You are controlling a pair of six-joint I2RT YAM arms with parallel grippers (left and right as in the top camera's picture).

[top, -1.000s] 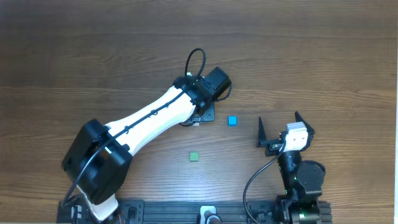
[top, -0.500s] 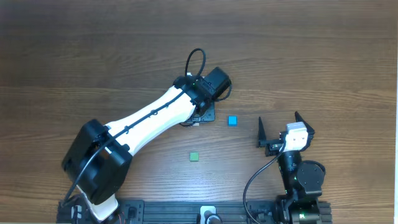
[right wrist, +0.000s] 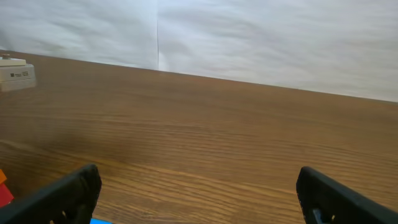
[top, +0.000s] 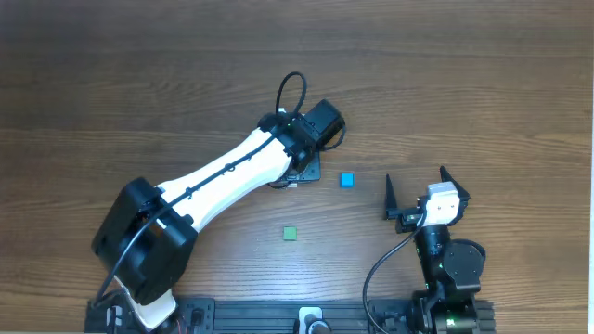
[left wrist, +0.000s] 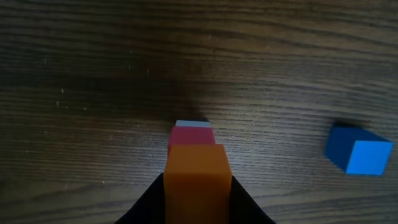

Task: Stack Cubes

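Left fingers (left wrist: 152,210) are clenched on the orange cube (left wrist: 198,177), right over a red cube (left wrist: 191,135), a bit left of the blue cube (top: 346,179). Green cube (top: 290,234) sits on the desk (top: 139,74), left of blue and nearer the arm bases. Right fingers (right wrist: 68,193) are spread wide, grasping nothing, right of blue.

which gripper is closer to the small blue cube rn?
Left. The left gripper, shut on an orange cube, sits just beside the blue cube; the right gripper hangs open farther off.
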